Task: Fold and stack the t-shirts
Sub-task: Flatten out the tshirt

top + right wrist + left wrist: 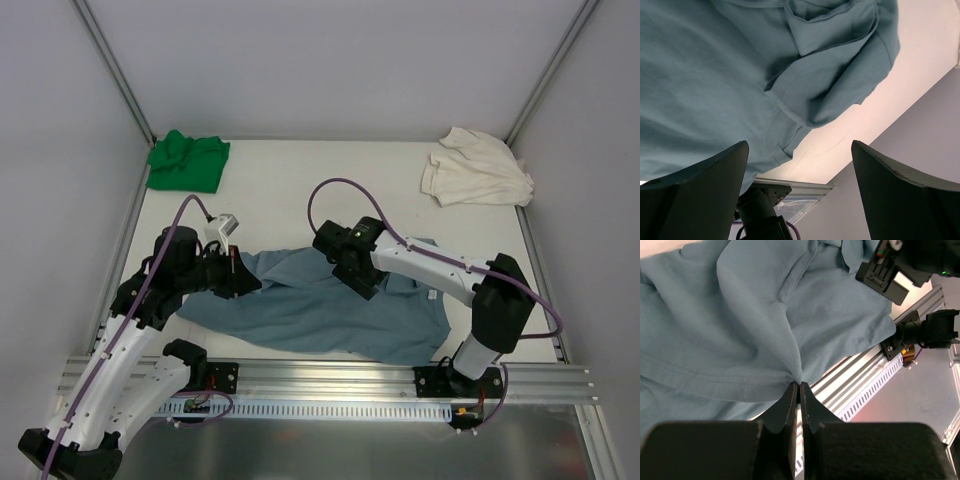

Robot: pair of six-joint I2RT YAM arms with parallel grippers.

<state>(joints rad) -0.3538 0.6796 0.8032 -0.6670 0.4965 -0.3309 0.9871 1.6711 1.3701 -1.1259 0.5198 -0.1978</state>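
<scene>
Left wrist view shows your left gripper (798, 387) clamped on a thin hem pinch of the blue-grey t-shirt (740, 315), which sprawls along the near edge of the table (300, 185), while your right gripper (800, 146) gapes above it, so tug hard and that pinch could slip out

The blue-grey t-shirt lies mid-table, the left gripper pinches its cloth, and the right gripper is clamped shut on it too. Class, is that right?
Wrong in one respect: the right gripper is open, jaws wide apart over the blue-grey t-shirt, gripping nothing, as the right wrist view shows. The left gripper does pinch the cloth, and the shirt lies mid-table.
</scene>
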